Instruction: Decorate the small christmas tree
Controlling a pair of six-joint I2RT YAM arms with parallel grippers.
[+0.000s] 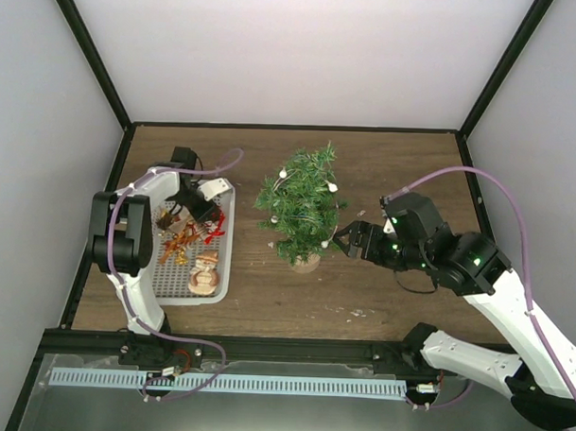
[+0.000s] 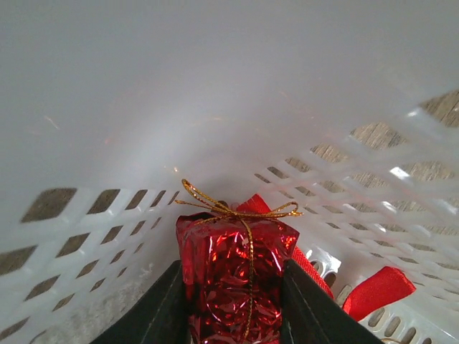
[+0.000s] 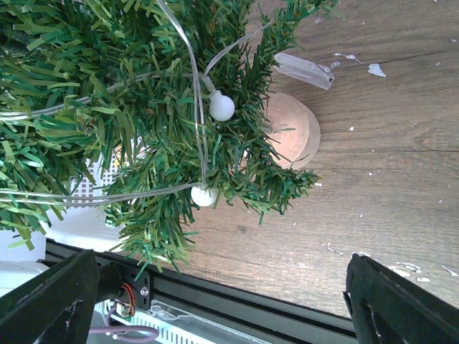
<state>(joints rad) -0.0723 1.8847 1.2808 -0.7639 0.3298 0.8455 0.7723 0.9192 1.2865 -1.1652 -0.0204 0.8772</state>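
Presently we note left claw grasping red foil gift in basket; right claw released beside small christmas tree.

Wooden table bears the small christmas tree and white basket.

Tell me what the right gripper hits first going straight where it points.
Most likely the lower branches of the small christmas tree and its light string, directly ahead of the right gripper; depth unclear.
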